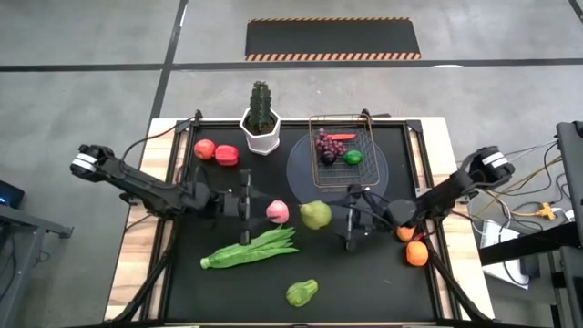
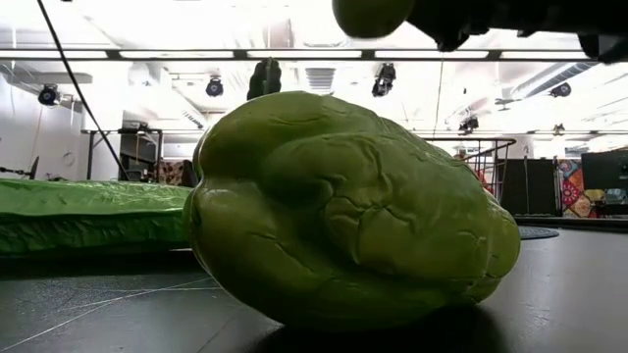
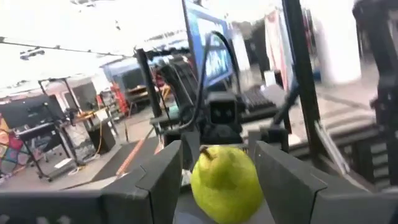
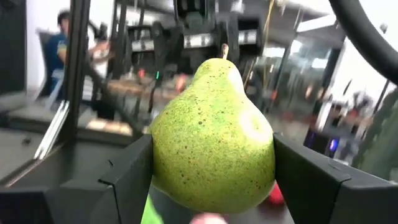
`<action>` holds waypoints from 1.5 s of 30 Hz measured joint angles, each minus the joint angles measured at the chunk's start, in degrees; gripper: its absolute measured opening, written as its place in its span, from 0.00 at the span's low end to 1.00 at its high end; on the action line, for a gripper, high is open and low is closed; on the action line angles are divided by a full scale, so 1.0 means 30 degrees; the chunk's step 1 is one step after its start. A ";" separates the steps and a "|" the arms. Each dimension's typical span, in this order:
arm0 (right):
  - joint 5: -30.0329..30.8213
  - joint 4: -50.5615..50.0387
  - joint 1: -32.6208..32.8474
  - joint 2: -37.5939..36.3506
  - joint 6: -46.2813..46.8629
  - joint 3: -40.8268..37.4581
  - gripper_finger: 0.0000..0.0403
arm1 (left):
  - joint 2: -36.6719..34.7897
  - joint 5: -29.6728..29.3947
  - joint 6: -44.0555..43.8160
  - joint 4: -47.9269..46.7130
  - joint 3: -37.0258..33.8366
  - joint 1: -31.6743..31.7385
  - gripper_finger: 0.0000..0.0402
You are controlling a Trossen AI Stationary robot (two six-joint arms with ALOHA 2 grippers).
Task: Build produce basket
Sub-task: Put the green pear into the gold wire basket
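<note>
Fingers of the right gripper press against both flanks of a green speckled toy pear, which is held clear of the black table top. The pear stands upright, long axis vertical, brown stem pointing up and broad end down. Its skin is matte and finely dotted. The right arm reaches in low from the table's right edge, forearm nearly level, wrist aimed at the table's middle.

Facing it, the left gripper points at the pear from the other side, its dark fingers spread open. The left arm stretches in from the left edge in a matching low pose. A pink toy peach lies just beside the pear, under the left fingertips.

Behind the pear, a small rectangular wire basket with thin grid sides rests on a round grey plate; it holds purple grapes, an orange-red carrot and a green lime. Long green beans lie slantwise in front of the left arm, and a lumpy green toy fruit sits near the front edge. Two oranges lie under the right arm, two red tomatoes at the back left, beside a potted cactus in a white pot.
</note>
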 joint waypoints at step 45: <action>0.1268 0.5773 0.0168 0.3878 -0.4369 0.0457 0.76 | 0.9736 0.1927 -0.2359 1.1394 0.1929 0.1658 0.25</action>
